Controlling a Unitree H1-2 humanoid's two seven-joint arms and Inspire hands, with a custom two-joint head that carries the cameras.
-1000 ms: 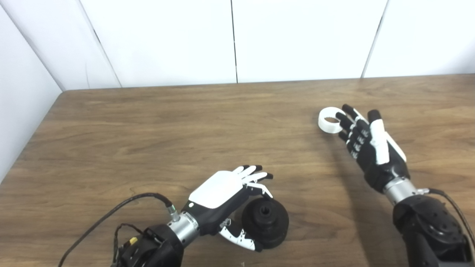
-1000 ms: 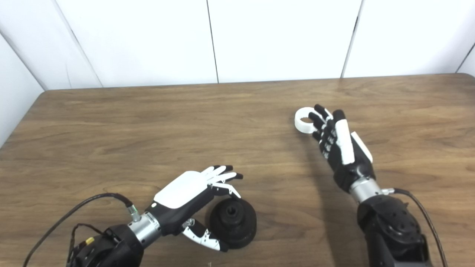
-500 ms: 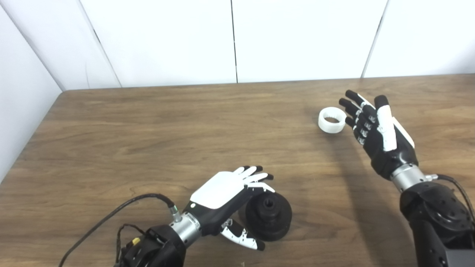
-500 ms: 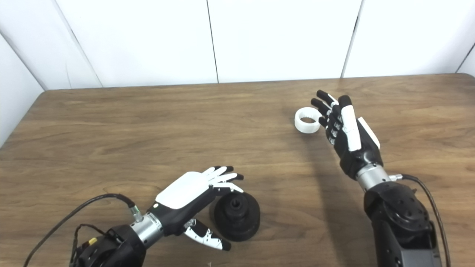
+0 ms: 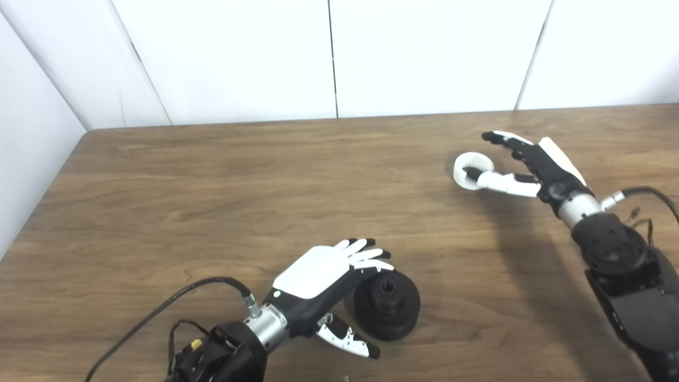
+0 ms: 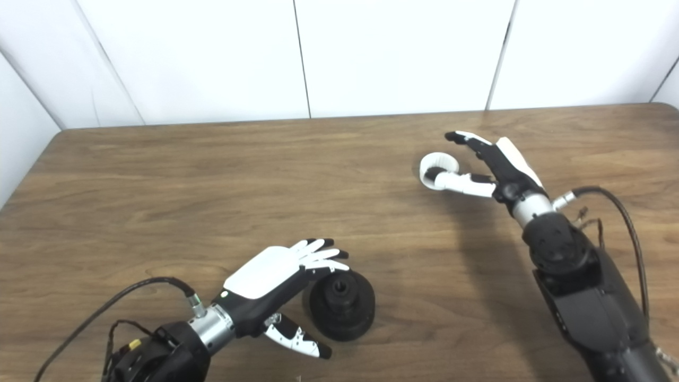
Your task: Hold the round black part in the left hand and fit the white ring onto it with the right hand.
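The round black part [image 5: 387,310] stands on the wooden table near the front, its centre hole facing up. My left hand [image 5: 323,276] is open right beside it on its left: the fingers [image 5: 366,249] reach over its top rim and the thumb [image 5: 347,339] stretches along its front. The white ring [image 5: 471,170] lies flat on the table at the right. My right hand [image 5: 536,162] is open and turned on its side next to it. The thumb [image 5: 501,182] has its dark tip above the ring's hole, and the fingers [image 5: 504,139] arch above and behind the ring.
The brown table [image 5: 238,180] ends at white wall panels behind and on the left. A black cable [image 5: 175,297] trails from my left wrist, and another [image 6: 620,207] loops off my right forearm.
My right hand has rolled from upright beside the ring onto its side, and its thumb tip is now over the ring. My left hand has stayed put, while the black part has crept slightly right.
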